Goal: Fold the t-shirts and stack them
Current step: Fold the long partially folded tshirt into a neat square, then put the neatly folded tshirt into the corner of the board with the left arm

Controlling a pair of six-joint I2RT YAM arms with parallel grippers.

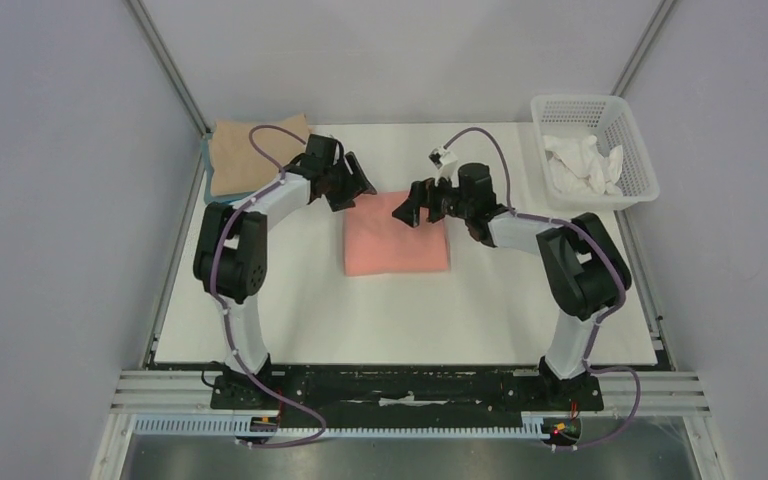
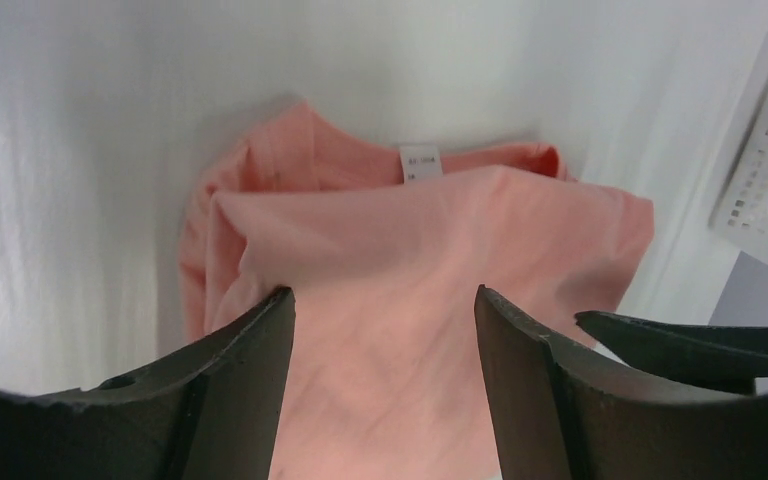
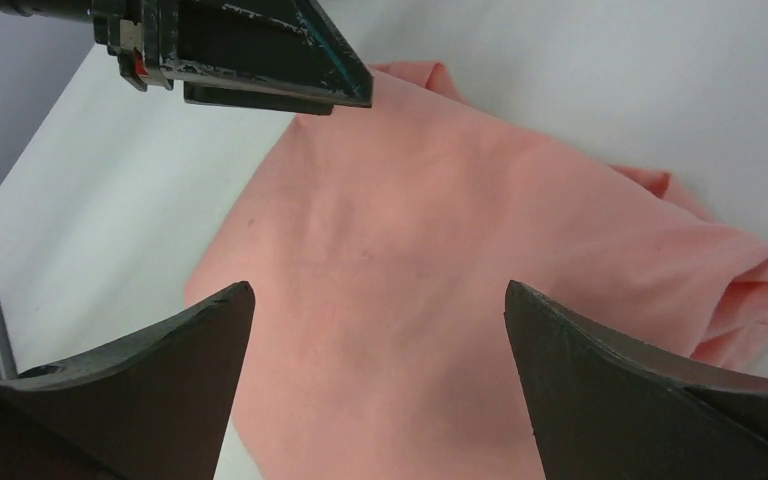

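Both finger pairs wide, holding nothing: left gripper (image 1: 357, 187) over far-left corner of pink tee (image 1: 397, 240), right gripper (image 1: 413, 205) over its far middle. Pink tee folded at table (image 1: 290, 320) centre; tan tee (image 1: 253, 152) folded, far-left corner.

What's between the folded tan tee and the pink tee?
Top view: the left gripper and its forearm cross the gap between tan tee and pink tee; under them, bare white table.
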